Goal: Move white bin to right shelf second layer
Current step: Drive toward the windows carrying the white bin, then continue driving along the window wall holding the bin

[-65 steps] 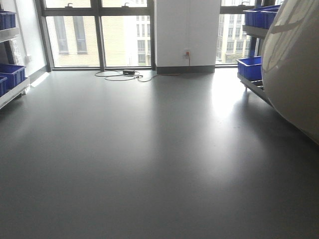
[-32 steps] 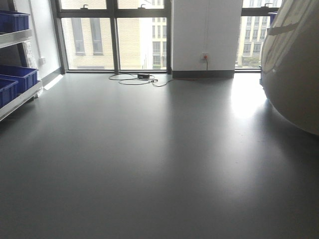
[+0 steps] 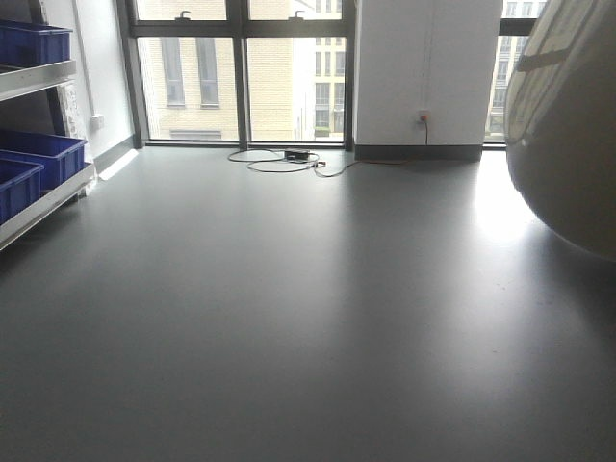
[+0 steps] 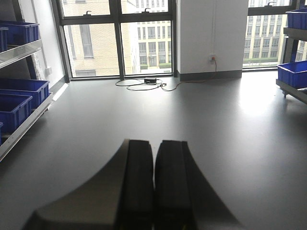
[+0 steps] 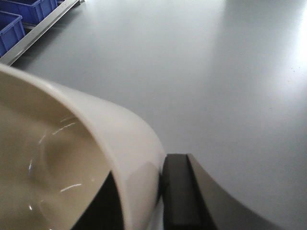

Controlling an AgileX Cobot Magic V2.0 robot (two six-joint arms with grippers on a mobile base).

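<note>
One white bin (image 5: 57,153) (interior bare) — in right end effector (image 5: 138,184).

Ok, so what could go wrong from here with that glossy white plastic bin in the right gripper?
The glossy cream-white plastic bin is pinched by one wall in the right gripper alone, the left gripper shut and away, so it might slip or tilt. It also blocks the right side of the front view, so the steel shelf on that side could be clipped.

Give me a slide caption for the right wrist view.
Right gripper clamped on the rim of the white bin above grey floor, blue crates at upper left.
</note>
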